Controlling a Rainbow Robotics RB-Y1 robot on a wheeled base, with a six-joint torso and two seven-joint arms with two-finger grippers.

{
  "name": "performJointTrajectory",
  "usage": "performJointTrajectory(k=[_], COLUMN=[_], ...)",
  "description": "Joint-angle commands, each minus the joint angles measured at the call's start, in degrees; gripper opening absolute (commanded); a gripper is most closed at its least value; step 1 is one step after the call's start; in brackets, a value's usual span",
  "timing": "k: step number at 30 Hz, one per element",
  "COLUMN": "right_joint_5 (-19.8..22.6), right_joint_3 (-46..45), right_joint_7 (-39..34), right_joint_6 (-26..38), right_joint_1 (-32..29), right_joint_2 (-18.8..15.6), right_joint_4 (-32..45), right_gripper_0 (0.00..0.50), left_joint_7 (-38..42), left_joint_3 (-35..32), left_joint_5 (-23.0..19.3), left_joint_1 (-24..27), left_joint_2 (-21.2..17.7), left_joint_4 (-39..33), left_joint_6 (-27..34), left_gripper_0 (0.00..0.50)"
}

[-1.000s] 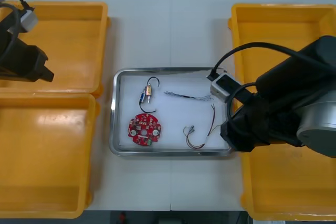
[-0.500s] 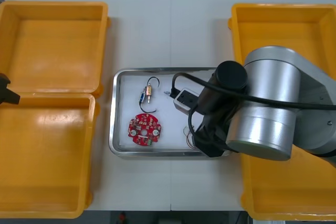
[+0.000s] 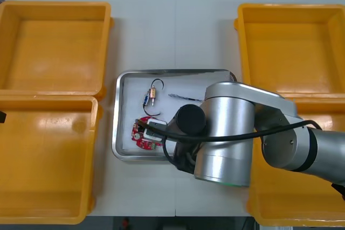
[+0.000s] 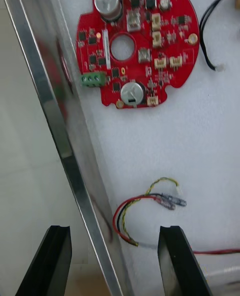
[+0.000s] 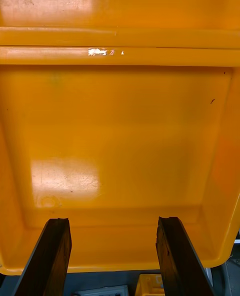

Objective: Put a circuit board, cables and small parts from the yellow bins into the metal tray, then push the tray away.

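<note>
The left gripper (image 5: 114, 223), its black fingers spread apart, hangs over a yellow plastic bin (image 5: 120, 141), while the right gripper (image 4: 114, 228), likewise parted, straddles the rim of the shiny white-lined metal tray (image 4: 50, 101) holding the round red circuit board (image 4: 137, 41) and a red and yellow cable (image 4: 135, 203).
</note>
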State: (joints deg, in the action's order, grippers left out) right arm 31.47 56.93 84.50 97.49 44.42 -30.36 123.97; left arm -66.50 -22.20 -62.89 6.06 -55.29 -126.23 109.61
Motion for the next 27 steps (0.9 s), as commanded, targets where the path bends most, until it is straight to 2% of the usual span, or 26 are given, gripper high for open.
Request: performJointTrajectory(k=[1, 6, 16, 22, 27], right_joint_5=[-2.73, -5.11, -5.55, -7.92, -7.83], right_joint_3=[4.42, 8.38, 10.49, 12.51, 12.77], right_joint_7=[3.74, 5.24, 5.94, 6.12, 6.21], right_joint_6=[-3.10, -4.94, -5.03, -6.44, -6.44], right_joint_1=[1.90, 2.69, 2.95, 2.95, 2.95], right_joint_2=[1.44, 2.50, 6.89, 7.15, 7.42], right_joint_4=[-0.31, -2.68, -9.27, -12.00, -12.26], right_gripper_0=[0.500, 0.500, 0.500, 0.500, 0.500], left_joint_7=[-3.99, -3.99, -3.99, -3.99, -3.99], left_joint_3=[-1.62, -1.62, -1.62, -1.62, -1.62], left_joint_5=[-0.48, -0.48, -0.48, -0.48, -0.48], left_joint_1=[-0.97, -0.97, -0.97, -0.97, -0.97], left_joint_2=[-2.54, -2.54, -2.54, -2.54, -2.54], left_joint_4=[-1.74, -1.74, -1.74, -1.74, -1.74], left_joint_6=[0.39, 0.39, 0.39, 0.39, 0.39], left_gripper_0=[0.500, 0.500, 0.500, 0.500, 0.500])
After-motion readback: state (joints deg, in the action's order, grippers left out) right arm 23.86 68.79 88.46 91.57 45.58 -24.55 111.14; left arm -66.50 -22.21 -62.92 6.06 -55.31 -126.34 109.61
